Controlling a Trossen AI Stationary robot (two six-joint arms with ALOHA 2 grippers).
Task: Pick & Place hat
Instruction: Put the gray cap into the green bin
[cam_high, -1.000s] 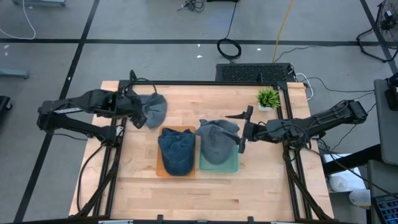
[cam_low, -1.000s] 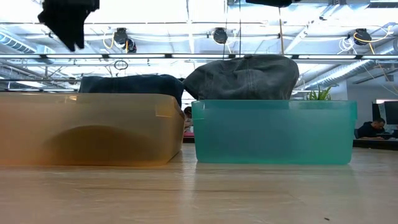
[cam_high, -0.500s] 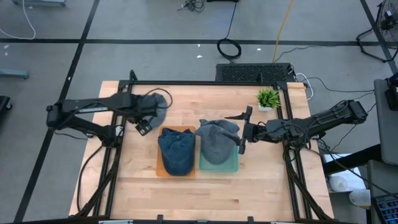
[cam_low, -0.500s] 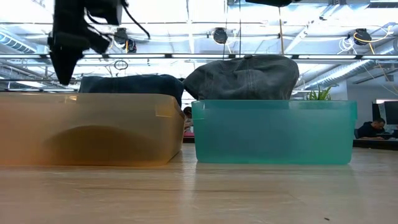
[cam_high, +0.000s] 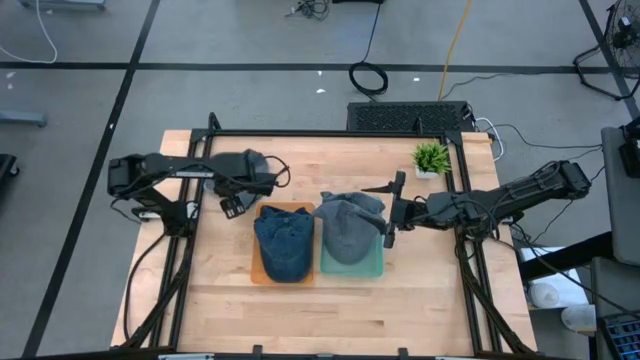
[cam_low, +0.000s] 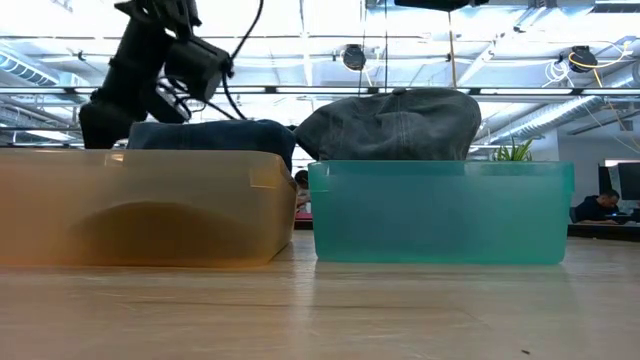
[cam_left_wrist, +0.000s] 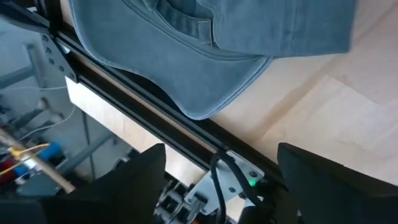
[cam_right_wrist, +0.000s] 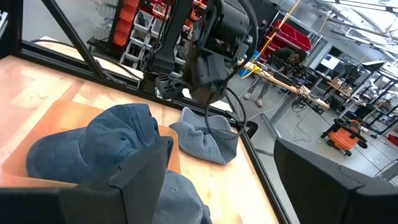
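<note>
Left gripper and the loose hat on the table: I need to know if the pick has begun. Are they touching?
Apart. The right wrist view shows the left gripper above the hat, background visible between them; the left wrist view shows open fingers short of it.

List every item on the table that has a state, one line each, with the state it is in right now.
Dark blue hat: resting in the orange bin.
Grey hat: heaped in the teal bin, bulging above its rim.
Light blue hat: crumpled on the table by the left rail, ungripped.
Left claw: open, empty, beside the light blue hat.
Right claw: open, empty, by the teal bin.
Plant: upright.
</note>
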